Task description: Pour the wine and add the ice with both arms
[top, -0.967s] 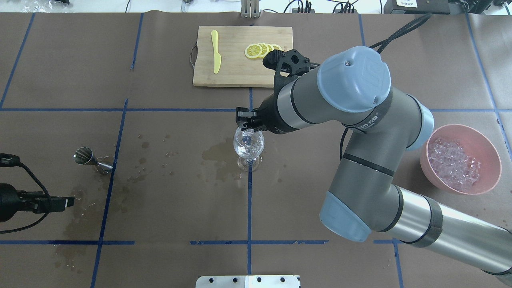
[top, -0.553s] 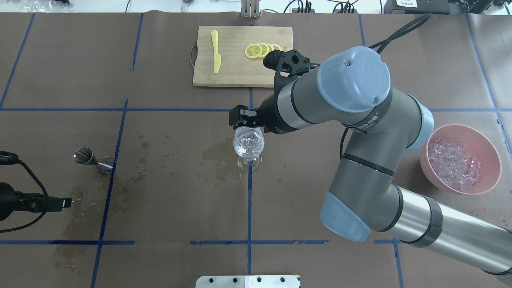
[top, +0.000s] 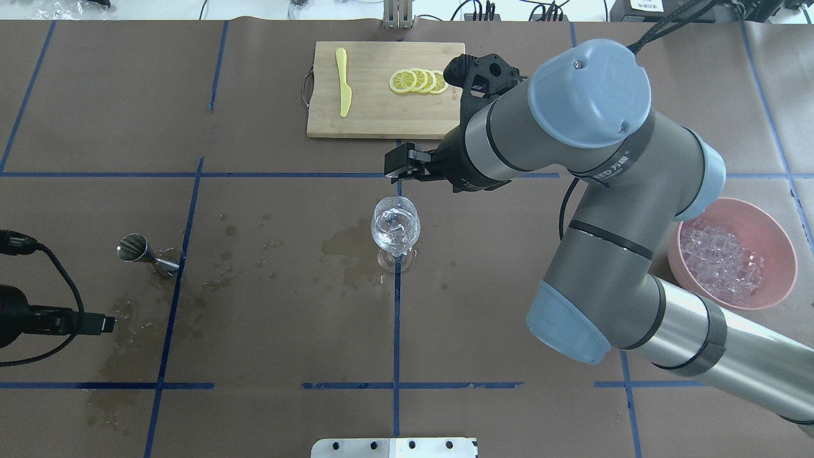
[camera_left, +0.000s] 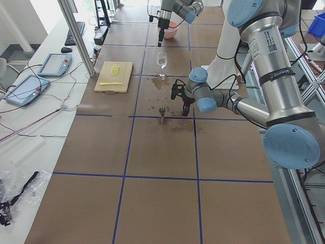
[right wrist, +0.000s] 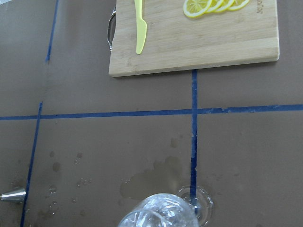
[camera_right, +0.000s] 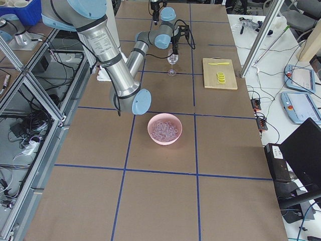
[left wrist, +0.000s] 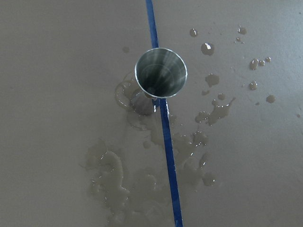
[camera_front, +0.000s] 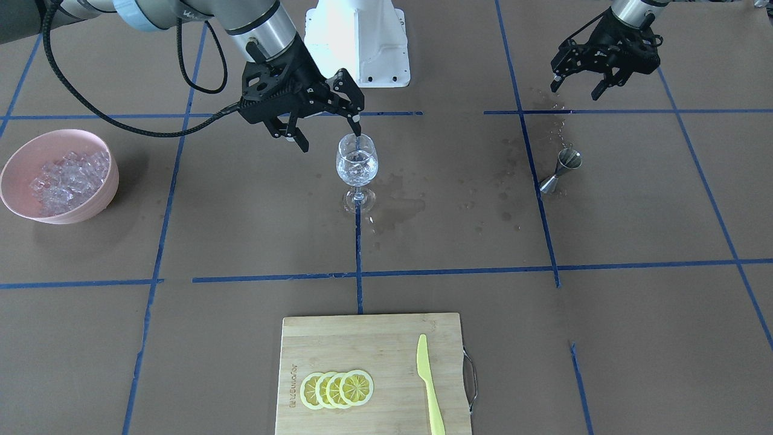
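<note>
The wine glass (camera_front: 357,166) stands upright at the table's middle with ice cubes in its bowl; any wine in it is too faint to see. It also shows in the overhead view (top: 395,228) and at the bottom of the right wrist view (right wrist: 158,215). My right gripper (camera_front: 329,136) is open and empty, just behind and above the glass rim; it shows overhead too (top: 402,166). The heap of ice (top: 718,254) lies in the pink bowl (top: 787,254). My left gripper (camera_front: 577,89) is open and empty, behind the steel jigger (camera_front: 561,169).
The jigger (left wrist: 161,73) stands upright and looks empty, with wet stains around it. A bamboo cutting board (top: 369,121) at the far side holds lemon slices (top: 416,81) and a yellow knife (top: 343,83). The white base block (camera_front: 359,42) is at the robot's edge.
My right gripper was at the glass mouth, opened there, and has since risen and drawn back away from the glass. The left gripper has barely moved.
</note>
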